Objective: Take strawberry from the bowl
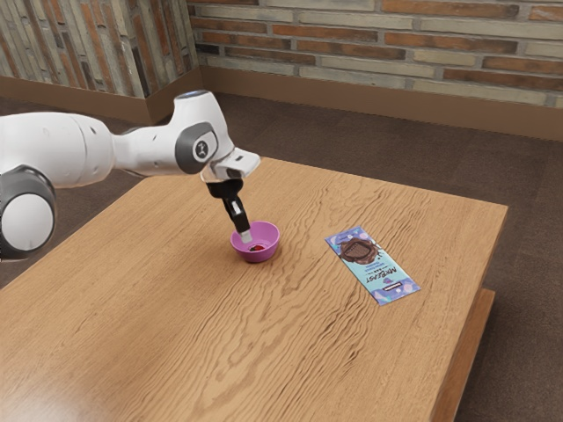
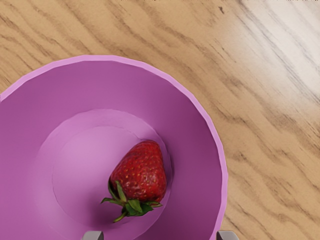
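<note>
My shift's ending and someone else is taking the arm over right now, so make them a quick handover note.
Gripper: the black two-finger gripper is open, fingertips apart at the mouth of the round purple bowl, gripping nothing.
Things: the red strawberry lies on the bowl's floor, its green leafy end toward the fingertips. The flat blue-and-purple chocolate packet lies on the wooden table, apart from the bowl.
Done: gripper at the bowl; strawberry not yet grasped.
Left: line up over the strawberry, close on it, lift it out. One fingertip looks near the rim, so probably watch for a catch there.
</note>
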### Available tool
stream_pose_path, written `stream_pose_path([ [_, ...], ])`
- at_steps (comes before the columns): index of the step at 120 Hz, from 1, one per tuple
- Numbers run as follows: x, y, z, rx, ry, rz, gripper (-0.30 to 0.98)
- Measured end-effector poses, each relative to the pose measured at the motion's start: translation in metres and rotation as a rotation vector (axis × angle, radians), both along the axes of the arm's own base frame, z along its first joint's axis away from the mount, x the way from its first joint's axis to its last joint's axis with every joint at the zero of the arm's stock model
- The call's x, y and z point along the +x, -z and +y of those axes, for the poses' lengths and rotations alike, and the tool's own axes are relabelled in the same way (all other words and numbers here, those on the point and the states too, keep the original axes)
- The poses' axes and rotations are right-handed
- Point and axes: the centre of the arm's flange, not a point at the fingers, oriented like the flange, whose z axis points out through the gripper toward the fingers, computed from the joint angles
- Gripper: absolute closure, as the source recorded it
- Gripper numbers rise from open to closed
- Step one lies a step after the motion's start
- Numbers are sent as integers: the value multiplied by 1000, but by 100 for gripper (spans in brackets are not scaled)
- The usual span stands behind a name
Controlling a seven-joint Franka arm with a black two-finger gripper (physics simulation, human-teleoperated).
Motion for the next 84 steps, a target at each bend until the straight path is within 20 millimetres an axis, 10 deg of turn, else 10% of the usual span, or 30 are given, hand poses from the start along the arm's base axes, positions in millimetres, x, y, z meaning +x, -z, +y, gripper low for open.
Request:
stream_pose_path([
  [84,16,29,-1,-30,76,-5,45],
])
